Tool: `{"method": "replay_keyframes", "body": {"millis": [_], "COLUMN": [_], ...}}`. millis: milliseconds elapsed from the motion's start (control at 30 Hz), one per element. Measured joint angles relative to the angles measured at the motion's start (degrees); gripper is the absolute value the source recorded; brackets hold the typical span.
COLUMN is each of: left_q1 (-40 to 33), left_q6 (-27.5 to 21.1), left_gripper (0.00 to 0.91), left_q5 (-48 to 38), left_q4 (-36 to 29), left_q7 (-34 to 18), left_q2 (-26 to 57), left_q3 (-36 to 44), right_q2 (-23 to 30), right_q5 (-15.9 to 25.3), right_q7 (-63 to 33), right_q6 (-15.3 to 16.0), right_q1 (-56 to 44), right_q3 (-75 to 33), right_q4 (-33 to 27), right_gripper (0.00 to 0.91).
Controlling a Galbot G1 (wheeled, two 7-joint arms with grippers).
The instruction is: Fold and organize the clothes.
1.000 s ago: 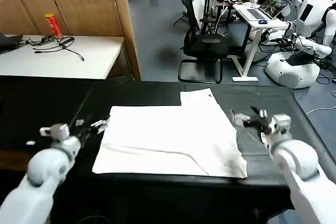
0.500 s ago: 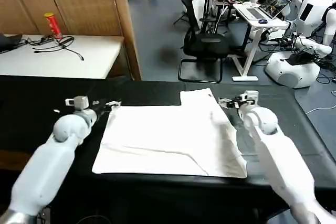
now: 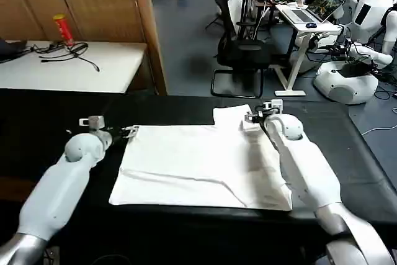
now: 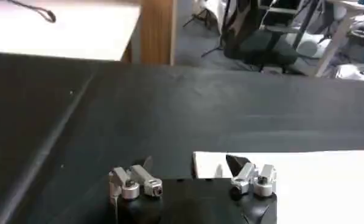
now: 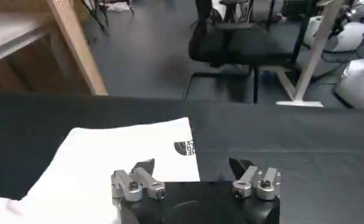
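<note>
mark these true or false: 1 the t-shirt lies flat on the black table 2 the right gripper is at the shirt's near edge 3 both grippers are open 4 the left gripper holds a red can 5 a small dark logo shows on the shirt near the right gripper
1. The T-shirt lies spread on the black table. True.
2. The right gripper is at the shirt's near edge. False: it is at the far right corner, by the sleeve.
3. Both grippers are open. True: the left gripper and the right each show spread fingers in their wrist views.
4. The left gripper holds a red can. False: it holds nothing and sits at the shirt's far left corner.
5. A small dark logo shows on the shirt near the right gripper. True.
</note>
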State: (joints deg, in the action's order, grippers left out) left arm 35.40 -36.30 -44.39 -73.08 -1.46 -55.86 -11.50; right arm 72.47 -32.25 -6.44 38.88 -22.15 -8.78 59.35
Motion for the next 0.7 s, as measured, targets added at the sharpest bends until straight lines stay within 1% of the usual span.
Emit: {"method": "replay_keyframes", "body": {"millis": [33,133,167,200,233,267,300,333,367,400,433,467,500,567,700], "left_q1": [0.0,0.0,-0.1,-0.2,-0.3,-0.6,-0.7,-0.9,-1.0,-1.1,-1.2,-1.2,-1.2,-1.2,-1.1], "left_q6": [0.0,0.1,0.2,0.3,0.5,0.7,0.8,1.0,1.1,1.1,1.2,1.2,1.2,1.2,1.2], "left_gripper": [0.702,0.683,0.663,0.644,0.585,0.497,0.439,0.351,0.166,0.156,0.127,0.107,0.088,0.059,0.029], "left_q5": [0.0,0.1,0.1,0.2,0.3,0.5,0.6,0.7,0.7,0.8,1.0,1.1,1.2,1.3,1.3], "left_q4": [0.0,0.3,0.5,0.7,1.0,1.2,1.5,1.8,2.0,2.2,2.4,2.5,2.5,2.5,2.4], "left_q7": [0.1,0.3,0.4,0.5,0.7,0.7,0.8,0.8,0.8,0.8,0.9,0.9,0.9,1.1,1.6], "left_q2": [0.0,-0.3,-0.4,-0.5,-0.6,-0.8,-1.0,-1.2,-1.3,-1.4,-1.5,-1.5,-1.6,-1.6,-1.4], "left_q3": [0.0,0.2,0.3,0.4,0.5,0.6,0.7,0.8,0.9,1.0,1.1,1.1,1.1,1.2,1.3], "right_q2": [0.2,0.5,0.5,0.5,0.5,0.5,0.5,0.5,0.5,0.5,0.5,0.5,0.4,0.4,0.5], "right_q5": [0.0,0.1,0.1,0.1,0.1,0.1,0.2,0.2,0.2,0.2,0.2,0.2,0.2,0.1,0.0], "right_q7": [0.0,0.0,0.0,0.1,0.1,0.1,0.1,0.1,0.2,0.2,0.2,0.2,0.2,0.4,0.8], "right_q6": [0.0,-0.1,-0.1,-0.1,-0.1,0.0,0.0,0.0,0.1,0.1,0.1,0.1,0.3,0.5,0.6], "right_q1": [0.1,0.1,0.1,0.0,0.0,-0.1,-0.1,-0.1,-0.1,-0.1,-0.1,-0.1,-0.1,-0.1,-0.1], "right_q3": [-0.1,-0.5,-0.6,-0.6,-0.6,-0.6,-0.7,-0.8,-0.8,-0.8,-0.8,-0.8,-0.8,-0.6,-0.5], "right_q4": [-0.4,-1.2,-1.3,-1.3,-1.4,-1.4,-1.5,-1.5,-1.6,-1.6,-1.6,-1.6,-1.5,-1.3,-1.0], "right_gripper": [0.878,0.878,0.809,0.761,0.673,0.556,0.497,0.497,0.244,0.166,0.078,0.059,0.02,0.0,0.0]}}
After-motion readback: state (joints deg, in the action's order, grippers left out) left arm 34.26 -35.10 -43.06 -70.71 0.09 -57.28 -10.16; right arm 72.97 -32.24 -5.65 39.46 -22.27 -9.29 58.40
